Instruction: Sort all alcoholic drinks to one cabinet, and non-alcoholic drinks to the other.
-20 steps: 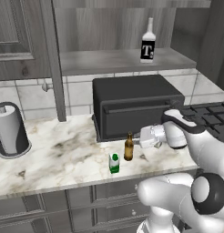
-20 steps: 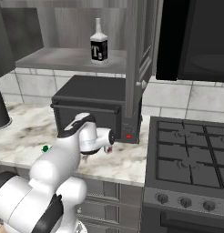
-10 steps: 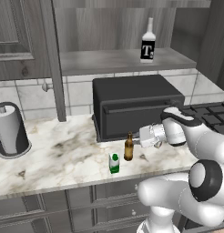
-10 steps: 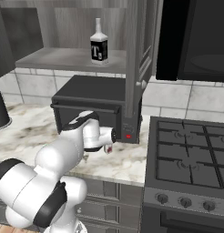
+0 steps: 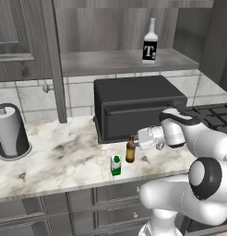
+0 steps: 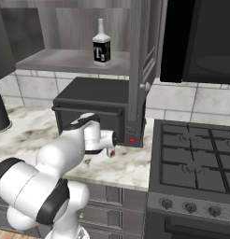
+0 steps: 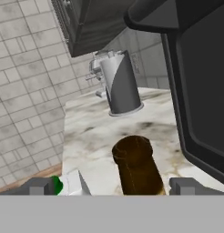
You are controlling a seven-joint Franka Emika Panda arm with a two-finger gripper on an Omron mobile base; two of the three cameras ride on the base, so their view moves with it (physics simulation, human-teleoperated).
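Beer bottle (image 7: 137, 166) stands between the open pincer's (image 7: 113, 185) fingertips.

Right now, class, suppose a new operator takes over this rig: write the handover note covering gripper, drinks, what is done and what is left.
Gripper: open, level with the beer bottle, bottle between the fingertips, not gripped.
Beer bottle: upright on the counter in front of the toaster oven.
Clear bottle marked T: upright on the open cabinet shelf.
Green-and-white container: on the counter beside the beer bottle.
Done: T bottle shelved.
Left: grasp beer, shelve it; move the container to the other cabinet.
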